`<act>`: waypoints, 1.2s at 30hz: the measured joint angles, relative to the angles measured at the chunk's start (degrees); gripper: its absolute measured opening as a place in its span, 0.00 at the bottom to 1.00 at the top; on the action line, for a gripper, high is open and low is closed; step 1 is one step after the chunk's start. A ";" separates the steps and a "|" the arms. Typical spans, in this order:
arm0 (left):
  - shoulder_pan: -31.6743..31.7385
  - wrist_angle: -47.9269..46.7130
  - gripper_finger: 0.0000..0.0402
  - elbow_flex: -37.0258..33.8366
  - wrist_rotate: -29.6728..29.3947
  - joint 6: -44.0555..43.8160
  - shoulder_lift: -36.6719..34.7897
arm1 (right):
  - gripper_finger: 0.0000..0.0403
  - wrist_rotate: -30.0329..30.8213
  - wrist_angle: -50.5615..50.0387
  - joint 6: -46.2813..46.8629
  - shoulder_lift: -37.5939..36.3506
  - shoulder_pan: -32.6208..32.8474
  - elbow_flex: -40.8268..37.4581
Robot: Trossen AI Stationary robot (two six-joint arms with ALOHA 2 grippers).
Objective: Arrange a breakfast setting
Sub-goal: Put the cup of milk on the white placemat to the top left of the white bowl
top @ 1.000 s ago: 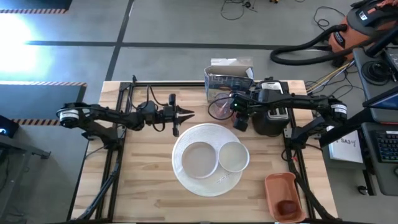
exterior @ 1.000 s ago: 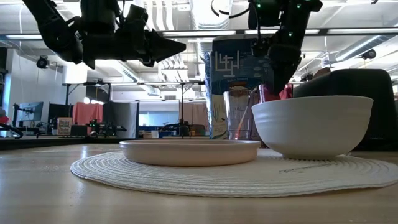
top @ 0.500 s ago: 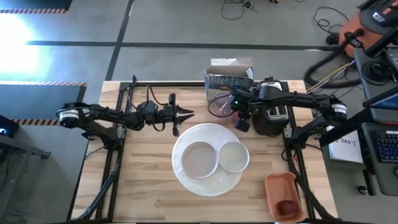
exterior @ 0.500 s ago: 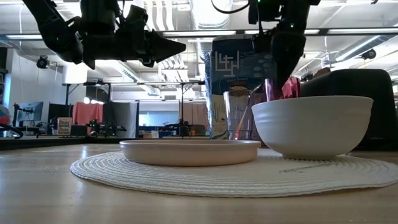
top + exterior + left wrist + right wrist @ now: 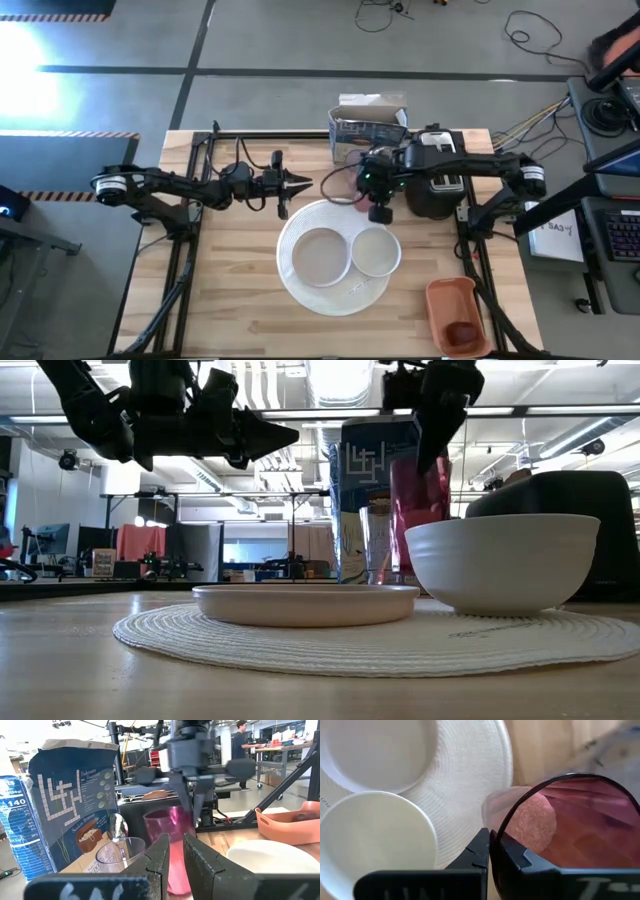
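The pink cup point(image 5: 420, 510) was held upright, long axis vertical, mouth up, its rim pinched between the closed fingers of the right gripper point(image 5: 372, 196), lifted off the wooden table point(image 5: 230, 290), at 12 o'clock of the white bowl point(image 5: 374, 251). The plate point(image 5: 320, 257) sat on a round woven mat point(image 5: 340, 215). The left gripper point(image 5: 300, 183), fingers nearly together and empty, hovered at 10 o'clock of the mat. An open workshop was seen behind.
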 joint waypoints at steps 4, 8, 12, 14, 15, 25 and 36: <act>0.00 0.01 0.09 0.00 0.00 -0.02 -0.13 | 0.02 0.19 0.23 -1.62 3.35 1.96 2.41; 0.00 -0.32 0.09 -0.02 0.00 0.00 -0.96 | 0.02 0.43 0.28 -2.09 6.06 3.36 4.56; 0.00 -0.38 0.09 -0.13 0.02 1.16 -2.36 | 0.02 0.43 0.33 -2.59 7.96 4.65 5.68; 0.00 -0.48 0.09 -0.20 0.02 2.13 -3.01 | 0.02 0.45 0.38 -2.65 8.92 5.32 5.91; 0.00 -0.45 0.09 -0.20 0.02 2.49 -3.34 | 0.02 0.45 0.32 -2.65 9.50 5.68 5.99; 0.00 -0.88 0.09 -0.24 0.02 3.30 -6.03 | 0.02 2.70 1.16 -1.16 11.34 9.71 6.11; 0.00 -1.46 0.09 -0.24 0.02 3.30 -6.70 | 0.02 4.06 1.17 -1.39 11.41 11.53 6.11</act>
